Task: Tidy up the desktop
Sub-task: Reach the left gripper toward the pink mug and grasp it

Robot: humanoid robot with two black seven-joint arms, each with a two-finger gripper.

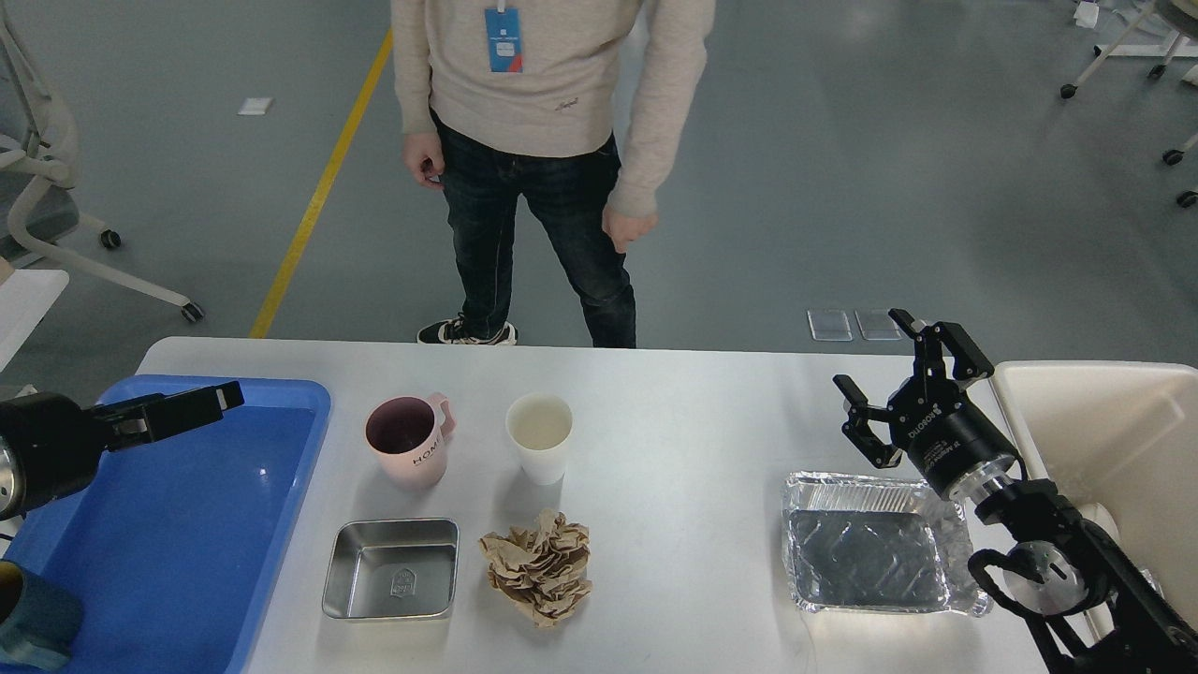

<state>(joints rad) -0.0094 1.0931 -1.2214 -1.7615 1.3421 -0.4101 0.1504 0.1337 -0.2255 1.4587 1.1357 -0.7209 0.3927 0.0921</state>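
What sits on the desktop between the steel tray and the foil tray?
In the head view, only the crumpled brown paper lies between the steel tray and the foil tray; a pink mug and a white cup stand farther back.

Looks like a robotics lab or test floor, not a home. Smooth grey poured floor (842,187) with a painted yellow safety line (318,197) running across it. White rolling office chairs (56,197) parked at the edges on castors. Person in a beige sweater (552,75) standing by, blue ID badge (504,39) on a lanyard. Large light grey-white bench (693,440) laid out with a blue plastic tray (187,534) and a beige bin (1114,440), staged like a test setup.
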